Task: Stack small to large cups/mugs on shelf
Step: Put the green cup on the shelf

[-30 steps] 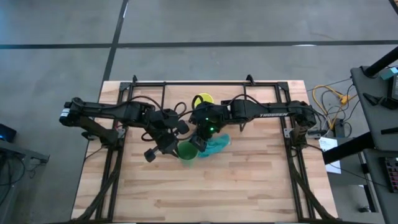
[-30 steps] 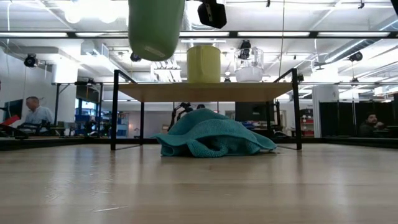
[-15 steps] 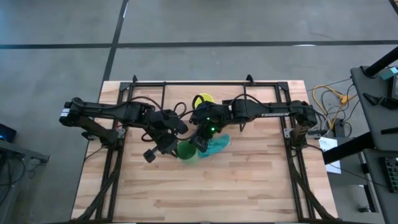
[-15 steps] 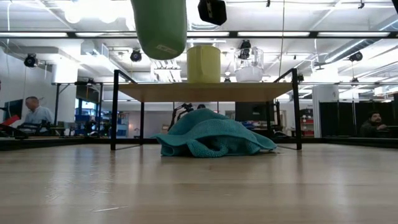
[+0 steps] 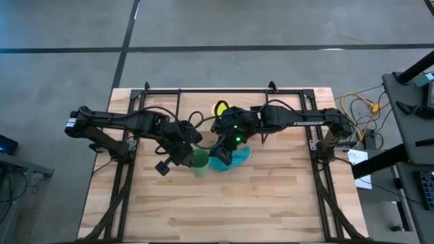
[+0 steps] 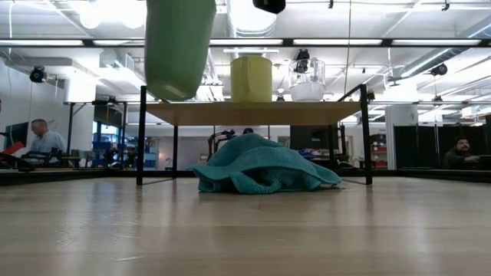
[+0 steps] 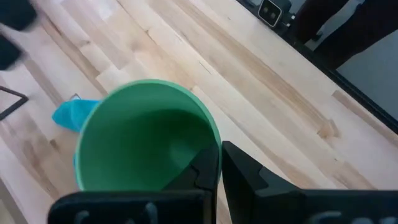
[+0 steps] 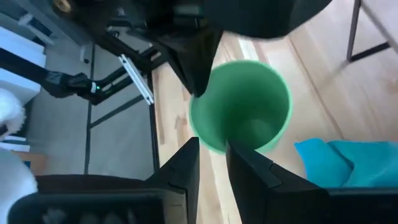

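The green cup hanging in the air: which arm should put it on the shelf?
Probably the left. Its fingers pinch the green cup's rim, holding it above shelf height. The right gripper sits beside the cup with nothing in it.

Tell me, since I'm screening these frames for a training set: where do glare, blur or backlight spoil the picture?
Low view: ceiling lights blow out behind the green cup, the yellow mug and the glass cup on the shelf. Left wrist view: the left claw is soft and dark at the cup's rim. High view: even light, only a green lamp glowing on the right arm.
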Robot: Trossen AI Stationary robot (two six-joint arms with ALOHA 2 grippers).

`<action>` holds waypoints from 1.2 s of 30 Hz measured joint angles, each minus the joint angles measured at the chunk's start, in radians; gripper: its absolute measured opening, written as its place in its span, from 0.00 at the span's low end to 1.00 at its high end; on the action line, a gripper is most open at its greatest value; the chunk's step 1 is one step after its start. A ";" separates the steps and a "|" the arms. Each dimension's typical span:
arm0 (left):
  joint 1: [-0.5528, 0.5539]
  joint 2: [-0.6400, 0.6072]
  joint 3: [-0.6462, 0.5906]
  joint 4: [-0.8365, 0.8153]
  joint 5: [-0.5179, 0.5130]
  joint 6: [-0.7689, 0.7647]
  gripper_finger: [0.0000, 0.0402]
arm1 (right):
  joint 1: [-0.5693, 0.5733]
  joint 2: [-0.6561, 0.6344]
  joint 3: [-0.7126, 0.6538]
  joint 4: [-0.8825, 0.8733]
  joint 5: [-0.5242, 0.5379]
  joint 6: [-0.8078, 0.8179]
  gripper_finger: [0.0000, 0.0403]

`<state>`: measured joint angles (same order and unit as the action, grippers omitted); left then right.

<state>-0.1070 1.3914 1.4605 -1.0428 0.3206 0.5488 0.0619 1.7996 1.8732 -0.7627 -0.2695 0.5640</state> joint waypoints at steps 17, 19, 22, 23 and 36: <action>0.012 -0.002 0.027 -0.001 -0.169 -0.020 0.00 | 0.071 -0.059 0.000 -0.083 0.007 0.000 0.18; 0.018 -0.005 0.038 -0.001 -0.193 -0.022 0.00 | 0.085 -0.059 0.000 -0.083 0.008 0.000 0.19; 0.034 -0.018 0.056 -0.014 -0.209 -0.026 0.00 | 0.103 -0.062 0.000 -0.082 0.008 0.000 0.18; 0.040 -0.022 0.061 -0.027 -0.219 -0.038 0.00 | 0.108 -0.065 0.000 -0.083 0.008 0.000 0.18; 0.138 -0.068 0.110 -0.098 -0.309 -0.048 0.00 | 0.143 -0.152 -0.001 -0.108 0.124 -0.049 0.17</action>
<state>0.0314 1.3235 1.5707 -1.1404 0.0117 0.5005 0.2050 1.6473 1.8721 -0.8711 -0.1451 0.5151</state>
